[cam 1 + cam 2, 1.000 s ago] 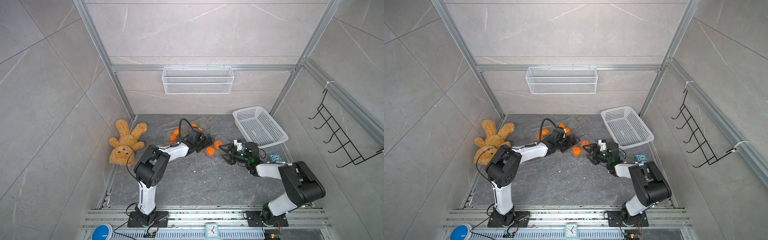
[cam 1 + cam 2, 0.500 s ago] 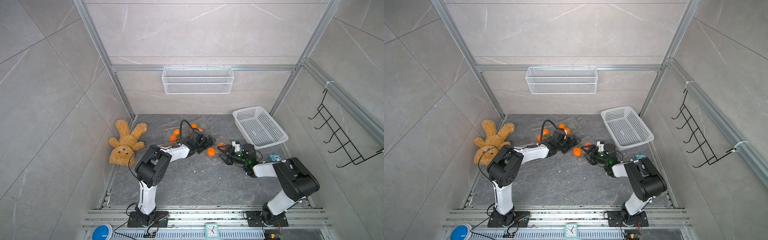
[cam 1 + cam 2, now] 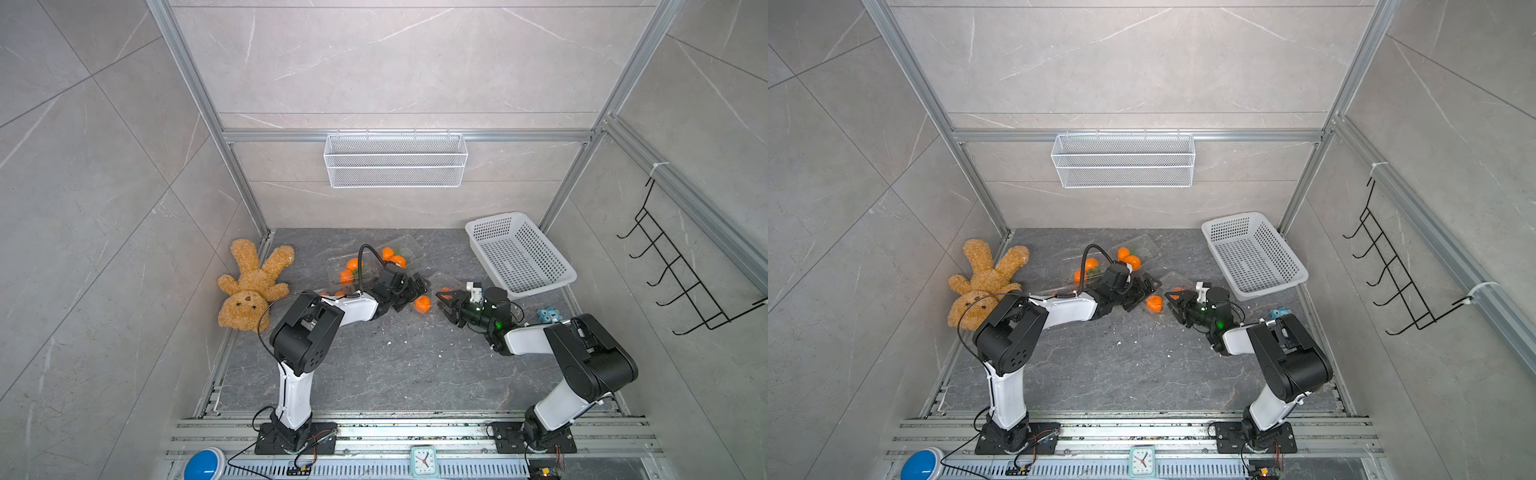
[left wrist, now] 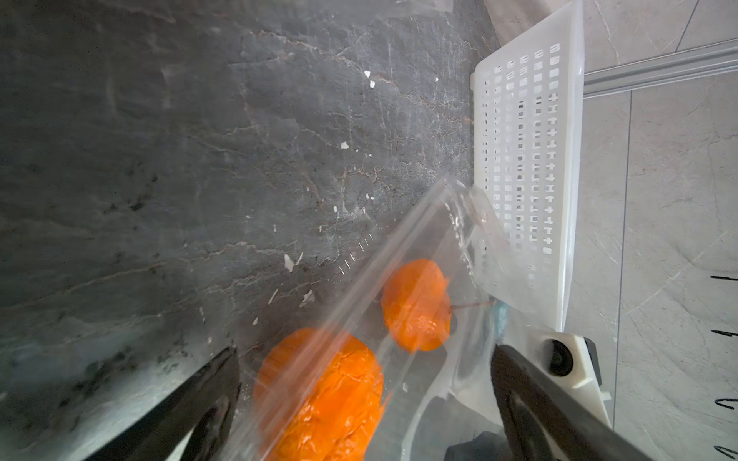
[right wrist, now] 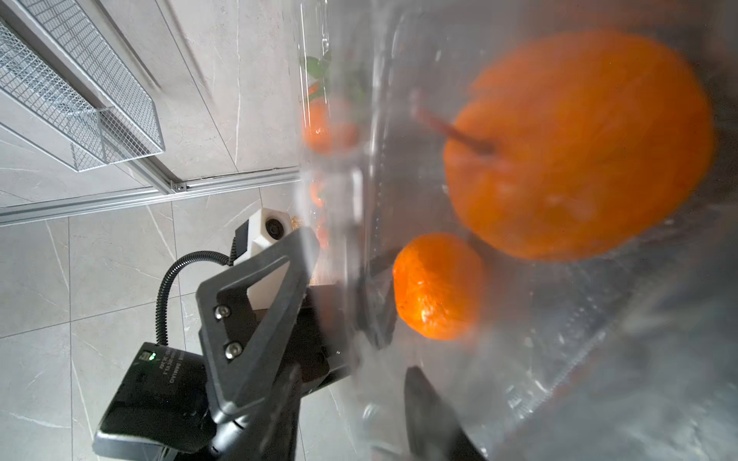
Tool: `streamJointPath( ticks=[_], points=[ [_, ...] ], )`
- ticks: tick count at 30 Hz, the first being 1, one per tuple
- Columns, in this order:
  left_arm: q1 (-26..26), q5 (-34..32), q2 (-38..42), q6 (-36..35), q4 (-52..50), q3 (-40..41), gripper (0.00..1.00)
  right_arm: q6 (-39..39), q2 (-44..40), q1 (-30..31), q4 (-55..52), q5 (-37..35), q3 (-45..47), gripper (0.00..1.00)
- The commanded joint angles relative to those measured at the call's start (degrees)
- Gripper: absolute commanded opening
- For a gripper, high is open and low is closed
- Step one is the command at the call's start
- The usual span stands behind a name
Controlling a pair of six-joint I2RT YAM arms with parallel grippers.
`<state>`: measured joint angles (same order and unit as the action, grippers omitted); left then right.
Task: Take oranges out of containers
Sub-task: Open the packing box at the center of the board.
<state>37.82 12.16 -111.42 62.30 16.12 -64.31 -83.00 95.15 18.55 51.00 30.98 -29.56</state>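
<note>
Left wrist view, left end effector (image 4: 363,355) wide astride container (image 4: 403,243), basket (image 4: 527,159) edge just beside, right end effector (image 3: 443,304) unclear

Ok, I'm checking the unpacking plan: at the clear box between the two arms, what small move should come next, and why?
Probably the right gripper should pinch the rim of the clear container to steady it. Its jaws sit at that rim; whether they grip is unclear. The near orange and far orange show through clear plastic, and the left gripper has its jaws wide either side.
</note>
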Motion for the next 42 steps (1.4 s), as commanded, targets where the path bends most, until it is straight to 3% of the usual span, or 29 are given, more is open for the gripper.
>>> streamJointPath(
  ticks=[1,7,19,30,42],
  points=[
    [-1.0,-1.6,5.7,2.1,1.3,3.6,0.99,-1.8,-0.6,0.5,-1.7,-1.2,-1.4,0.41],
    [-1.8,-4.2,12.4,3.6,4.7,10.8,0.99,-3.6,-0.3,0.5,-5.5,-1.6,-4.6,0.32],
    [-0.7,-8.7,19.5,10.4,19.5,24.2,0.97,-13.7,3.4,0.6,1.0,-3.8,-6.7,0.23],
    [0.5,-9.1,12.3,17.1,33.1,26.4,0.94,-15.1,2.6,0.5,0.1,-4.9,-7.4,0.20],
    [0.8,-11.0,8.3,21.3,38.7,27.7,0.91,-16.5,3.1,0.6,1.9,-5.5,-7.1,0.19]
  ],
)
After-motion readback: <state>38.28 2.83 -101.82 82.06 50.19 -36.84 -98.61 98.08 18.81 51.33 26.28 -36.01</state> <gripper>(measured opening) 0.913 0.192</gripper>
